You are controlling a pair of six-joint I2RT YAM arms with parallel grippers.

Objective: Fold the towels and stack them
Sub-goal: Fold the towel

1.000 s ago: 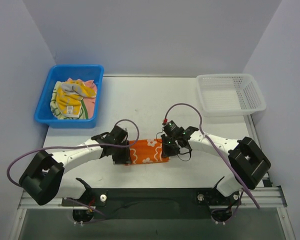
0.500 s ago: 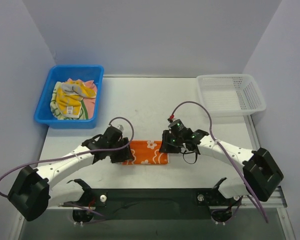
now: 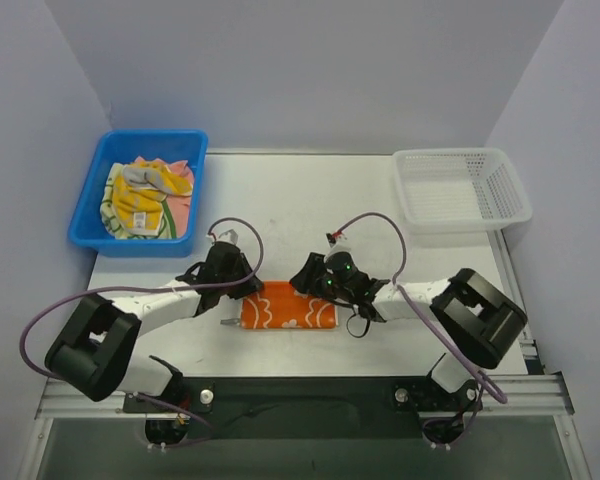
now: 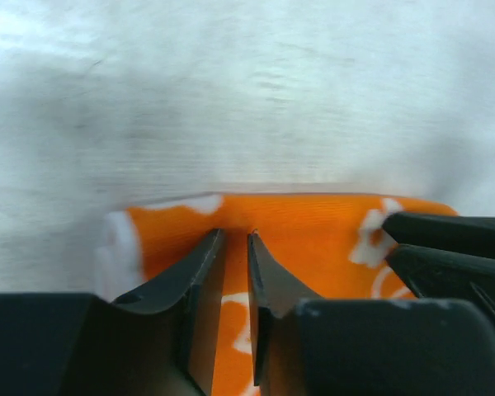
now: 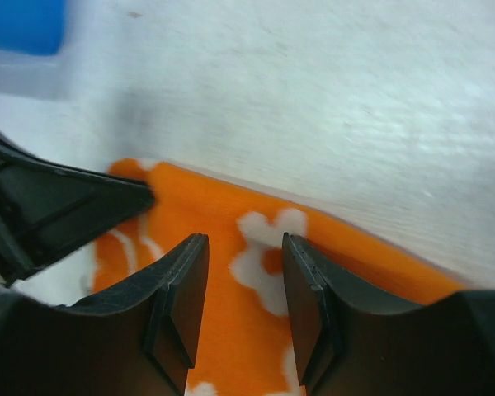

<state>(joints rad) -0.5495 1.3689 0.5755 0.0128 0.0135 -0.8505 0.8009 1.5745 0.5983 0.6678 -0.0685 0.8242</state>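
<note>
Top external: orange flowered towel (image 3: 288,310) lies as a flat strip on the table (image 3: 280,200) near the arm bases, left gripper (image 3: 242,288) at its far-left corner, right gripper (image 3: 310,280) on the far edge toward the right; other towels (image 3: 145,195) heaped in the blue bin (image 3: 90,225), white basket (image 3: 460,215) well apart at far right. Left wrist: jaws nearly together over the far hem, a sliver of orange between; can't tell if cloth is caught. Right wrist: jaws spread above the print, nothing between them. Judgement: a fold is in hand, early in the task; both pincers should bite the hem at equal depth, then lift & travel together so edges meet square w/o dragging
</note>
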